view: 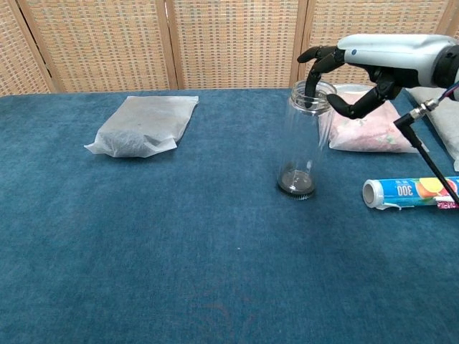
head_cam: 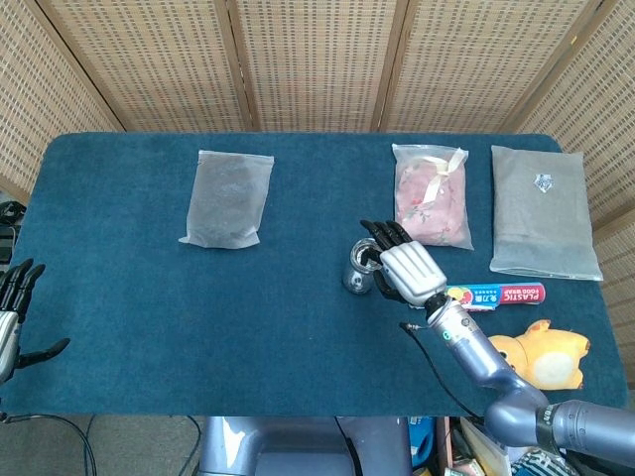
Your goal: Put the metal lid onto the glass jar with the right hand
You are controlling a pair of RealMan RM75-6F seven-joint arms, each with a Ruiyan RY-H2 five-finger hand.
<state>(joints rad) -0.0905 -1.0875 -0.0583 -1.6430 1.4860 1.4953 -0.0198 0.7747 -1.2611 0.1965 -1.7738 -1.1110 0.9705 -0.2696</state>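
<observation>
The glass jar (view: 305,143) stands upright and uncapped on the blue table, right of centre; the head view shows the jar (head_cam: 357,268) from above. A dark round thing (view: 296,183) lies at its bottom; I cannot tell whether it is the metal lid. My right hand (view: 358,64) hovers over the jar's mouth with its fingers (view: 310,75) dipping into the opening and the thumb by the outer rim. It holds no lid. In the head view the right hand (head_cam: 405,270) covers the jar's right side. My left hand (head_cam: 15,317) hangs open off the table's near-left corner.
A grey pouch (view: 143,125) lies at the back left. A pink packet (view: 373,129) sits right behind the jar, and a plastic-wrap roll (view: 409,192) lies to its right. A grey bag (head_cam: 544,210) and a yellow plush toy (head_cam: 541,355) occupy the right edge.
</observation>
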